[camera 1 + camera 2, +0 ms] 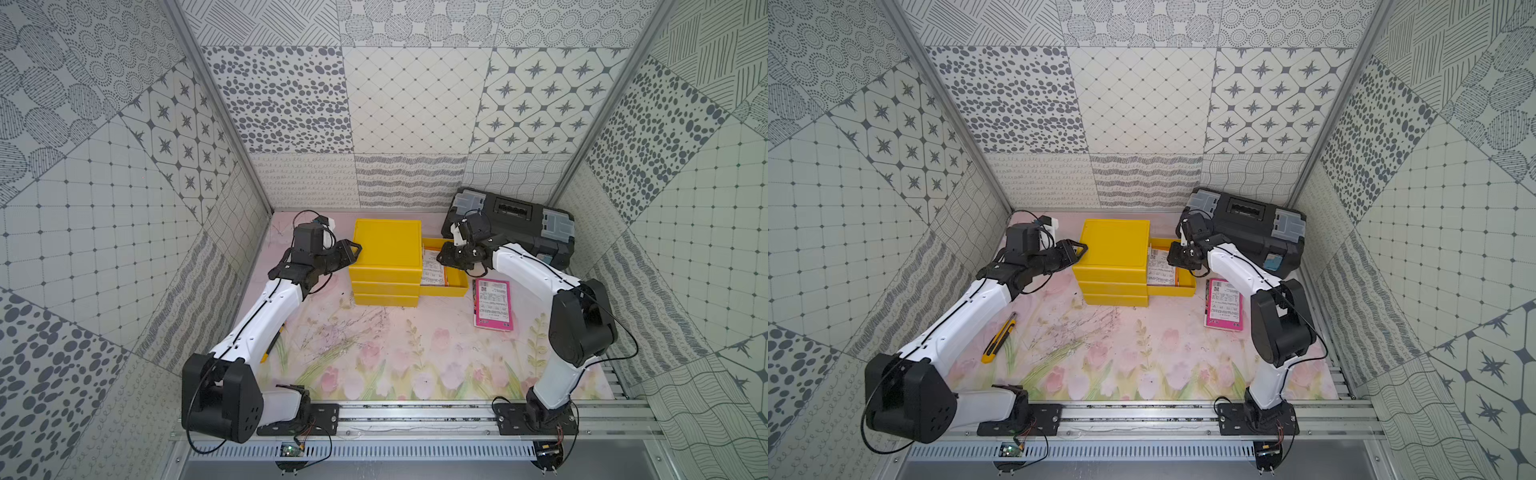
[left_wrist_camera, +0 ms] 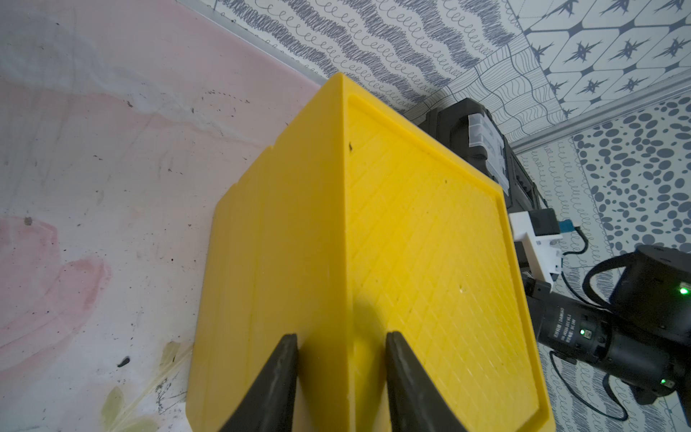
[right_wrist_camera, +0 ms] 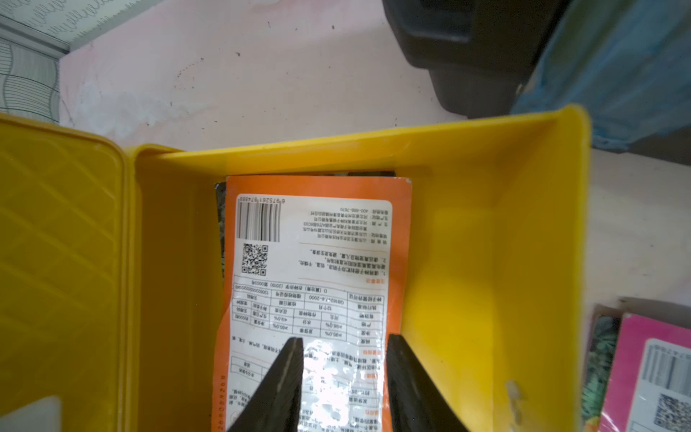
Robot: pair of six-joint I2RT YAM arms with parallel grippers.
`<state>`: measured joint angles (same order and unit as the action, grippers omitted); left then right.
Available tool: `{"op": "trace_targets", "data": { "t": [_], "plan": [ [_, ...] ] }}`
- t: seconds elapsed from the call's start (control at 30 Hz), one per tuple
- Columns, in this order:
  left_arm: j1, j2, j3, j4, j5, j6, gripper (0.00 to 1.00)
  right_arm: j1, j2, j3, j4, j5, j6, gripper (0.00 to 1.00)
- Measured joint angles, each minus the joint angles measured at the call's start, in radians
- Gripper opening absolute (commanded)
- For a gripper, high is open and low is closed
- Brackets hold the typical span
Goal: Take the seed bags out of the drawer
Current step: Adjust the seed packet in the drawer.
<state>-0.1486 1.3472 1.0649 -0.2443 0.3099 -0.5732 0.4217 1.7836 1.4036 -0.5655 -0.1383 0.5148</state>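
Centrally, the orange seed bag [image 3: 310, 269] lies flat, printed label up, on the floor of the pulled-out drawer [image 3: 374, 149], nearer the cabinet side. A dark edge [image 3: 220, 213] along one flank suggests another bag beneath it. My right gripper [image 3: 344, 338] hangs over the middle stretch of the bag, jaws apart, with only the bag's glare showing between them.

By its look the bag is light, thin and limp, and its glossy film is likely to slip and buckle. It lies flat, so no edge stands up to pinch. I would press a finger down along the free long side, where bare drawer floor leaves room, and tease that rim up. Otherwise I would pinch across the short sealed end. A hold in the middle risks creasing it or catching the lower bag too.

A magenta seed bag [image 1: 493, 304] lies on the worktop [image 1: 395, 345], just beside the drawer's outer end. The drawer projects from the yellow cabinet [image 1: 386, 243]. My left gripper [image 2: 340, 336] sits astride that cabinet's upper edge on the opposite side, jaws apart, one over the top and one down the side wall, not visibly pinching. Behind stands a black toolbox [image 1: 515, 224], and a yellow knife [image 1: 998, 338] lies beneath my left arm.
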Motion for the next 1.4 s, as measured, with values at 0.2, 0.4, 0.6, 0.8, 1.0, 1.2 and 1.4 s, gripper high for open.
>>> {"op": "trace_targets", "data": {
  "t": [0.2, 0.4, 0.6, 0.8, 1.0, 1.2, 1.4],
  "plan": [
    [0.0, -0.001, 0.0, 0.0, 0.0, 0.0, 0.4, 0.016, 0.033, 0.044, -0.039, 0.077, -0.018, 0.42],
    [0.0, -0.001, 0.0, 0.0, 0.0, 0.0, 0.4, 0.02, 0.074, 0.063, -0.062, 0.115, -0.029, 0.42],
    [0.0, 0.0, 0.0, 0.0, 0.0, 0.0, 0.4, 0.022, 0.106, 0.087, -0.074, 0.125, -0.03, 0.41],
    [0.0, 0.0, 0.0, 0.0, 0.0, 0.0, 0.4, 0.023, 0.136, 0.095, -0.073, 0.125, -0.032, 0.28],
    [0.0, 0.0, 0.0, 0.0, 0.0, 0.0, 0.4, 0.022, 0.136, 0.102, -0.072, 0.124, -0.025, 0.04],
    [0.0, 0.0, 0.0, 0.0, 0.0, 0.0, 0.4, 0.023, 0.135, 0.104, -0.069, 0.119, -0.017, 0.0],
    [0.0, 0.001, 0.0, 0.0, 0.0, 0.0, 0.4, 0.022, 0.111, 0.103, -0.068, 0.106, -0.009, 0.0]
  ]
}}
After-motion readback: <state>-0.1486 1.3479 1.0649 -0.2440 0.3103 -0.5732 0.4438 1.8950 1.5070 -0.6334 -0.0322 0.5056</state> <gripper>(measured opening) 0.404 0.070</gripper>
